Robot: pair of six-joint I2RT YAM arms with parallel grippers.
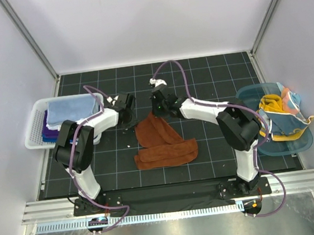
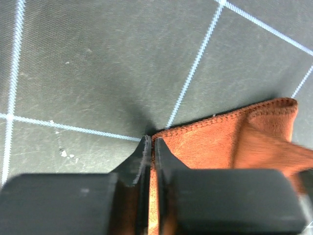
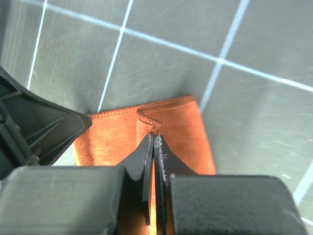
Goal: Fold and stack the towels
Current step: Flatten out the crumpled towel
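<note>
Progress: task partly done. White slatted basket (image 1: 33,131) at left holds a stack of folded towels, light blue one (image 1: 72,108) on top, purple (image 1: 48,130) and a darker one beneath. Teal tub (image 1: 248,93) at right holds a heap of unfolded towels (image 1: 283,112), yellow, blue and orange showing; count not readable. Rust brown towel (image 1: 163,145) lies mid-table on the black gridded mat (image 1: 209,78), rumpled, near part doubled into a band, far part running up to a point; fold not finished, stacking of it not yet done. Left gripper (image 2: 149,143): jaws clamped together with a corner hem of the rust cloth between them, low over the mat. Right gripper (image 3: 153,138): jaws pinched on a raised fold of the far hem. Pose: both arms reach forward and inward, wrists angled down, meeting near each other at the towel's far edge. Judged step: grasp made for the next fold
</note>
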